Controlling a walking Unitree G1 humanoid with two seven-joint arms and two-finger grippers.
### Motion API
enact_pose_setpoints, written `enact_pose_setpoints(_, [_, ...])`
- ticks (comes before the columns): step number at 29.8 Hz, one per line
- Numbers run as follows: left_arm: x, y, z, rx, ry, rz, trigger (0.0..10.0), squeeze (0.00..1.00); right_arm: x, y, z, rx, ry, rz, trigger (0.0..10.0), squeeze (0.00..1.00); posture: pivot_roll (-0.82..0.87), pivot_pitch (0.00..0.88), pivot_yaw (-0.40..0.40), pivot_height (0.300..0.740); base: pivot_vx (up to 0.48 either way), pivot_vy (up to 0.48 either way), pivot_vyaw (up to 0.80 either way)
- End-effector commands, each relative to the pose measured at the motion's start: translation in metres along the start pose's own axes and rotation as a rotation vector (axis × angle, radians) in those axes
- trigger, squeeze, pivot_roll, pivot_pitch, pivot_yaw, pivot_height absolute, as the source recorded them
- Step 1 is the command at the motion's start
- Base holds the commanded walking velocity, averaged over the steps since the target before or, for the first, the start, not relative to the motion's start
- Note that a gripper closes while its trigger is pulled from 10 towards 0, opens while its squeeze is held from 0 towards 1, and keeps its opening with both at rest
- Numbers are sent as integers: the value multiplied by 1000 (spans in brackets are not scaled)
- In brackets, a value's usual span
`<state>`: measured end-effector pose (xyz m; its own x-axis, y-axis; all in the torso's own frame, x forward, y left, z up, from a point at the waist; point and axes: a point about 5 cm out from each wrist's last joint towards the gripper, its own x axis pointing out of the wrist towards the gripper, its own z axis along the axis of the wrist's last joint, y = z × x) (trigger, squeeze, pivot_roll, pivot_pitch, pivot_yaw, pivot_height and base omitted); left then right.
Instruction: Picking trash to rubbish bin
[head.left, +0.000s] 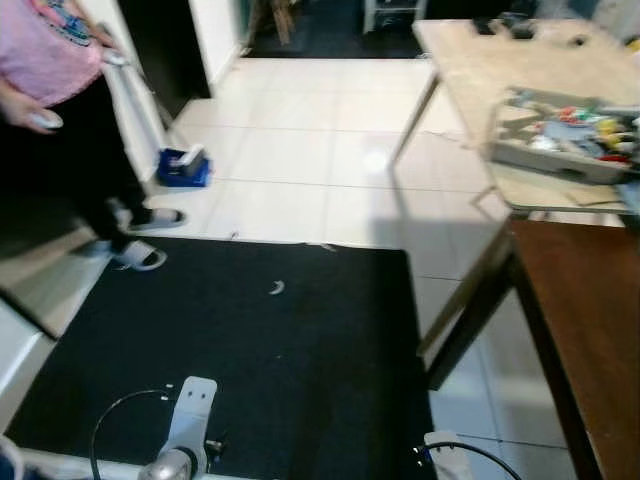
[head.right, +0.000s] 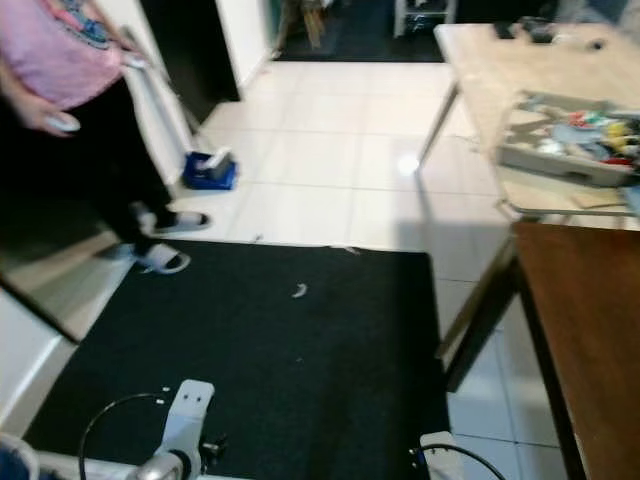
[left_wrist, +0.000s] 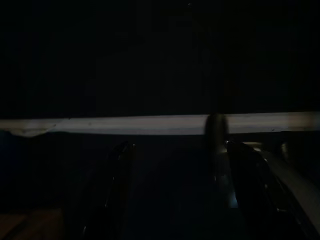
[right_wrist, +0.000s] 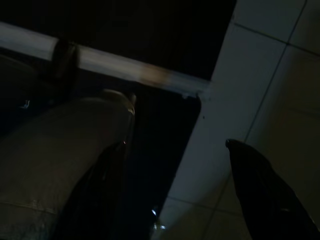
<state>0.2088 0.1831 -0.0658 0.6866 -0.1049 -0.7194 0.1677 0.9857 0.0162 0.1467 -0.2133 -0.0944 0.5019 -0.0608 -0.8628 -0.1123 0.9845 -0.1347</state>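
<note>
Status: nothing is collected yet. Both arms hang low at the mat's near edge. The left gripper (left_wrist: 175, 190) and right gripper (right_wrist: 175, 190) have fingers apart and empty. A small pale trash scrap (head.left: 276, 288) lies mid-way across the black mat (head.left: 330, 380). Beyond, a blue box (head.left: 183, 166) sits beside a person (head.left: 60, 110); whether it is the bin is unclear through blur.
</note>
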Motion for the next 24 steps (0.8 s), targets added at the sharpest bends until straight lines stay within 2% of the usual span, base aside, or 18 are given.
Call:
enact_pose_setpoints(1, [-1,0,-4,9,12,-8,10000,0,-1,7,-10,-8,38,23,10000,0,42,126,42,740,0,0,800])
enact_pose_setpoints(24, [-1,-3,-4,18,11,-28,10000,0,-3,6,-17,-30,53,27,10000,0,36,127,46,740,0,0,800])
